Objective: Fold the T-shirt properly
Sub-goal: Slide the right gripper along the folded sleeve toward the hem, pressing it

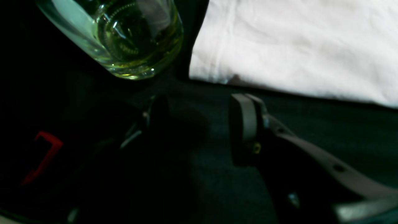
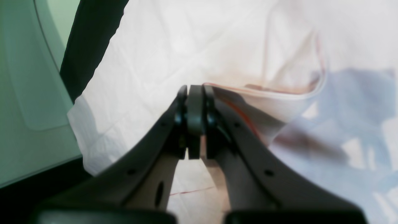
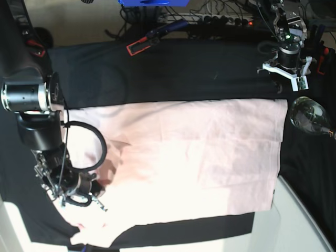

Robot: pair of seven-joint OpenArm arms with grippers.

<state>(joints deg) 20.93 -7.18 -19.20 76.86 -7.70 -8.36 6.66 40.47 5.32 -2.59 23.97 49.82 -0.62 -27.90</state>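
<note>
The pale pink T-shirt (image 3: 199, 157) lies spread on the black table cloth (image 3: 157, 73), plain side up. My right gripper (image 3: 79, 198) is at the shirt's left end. In the right wrist view it (image 2: 195, 93) is shut, with a hemmed fold of the shirt (image 2: 248, 93) rising to its tips. My left gripper (image 3: 290, 85) hovers over the black cloth just beyond the shirt's far right corner. In the left wrist view it (image 1: 202, 121) is open and empty, and the shirt's corner (image 1: 279, 46) lies a little ahead of it.
A clear glass (image 3: 310, 116) lies on its side just right of the shirt, and it shows close to the left gripper in the left wrist view (image 1: 124, 37). A red clamp (image 3: 137, 47) and cables lie at the back. A white surface (image 3: 304, 220) borders the front right.
</note>
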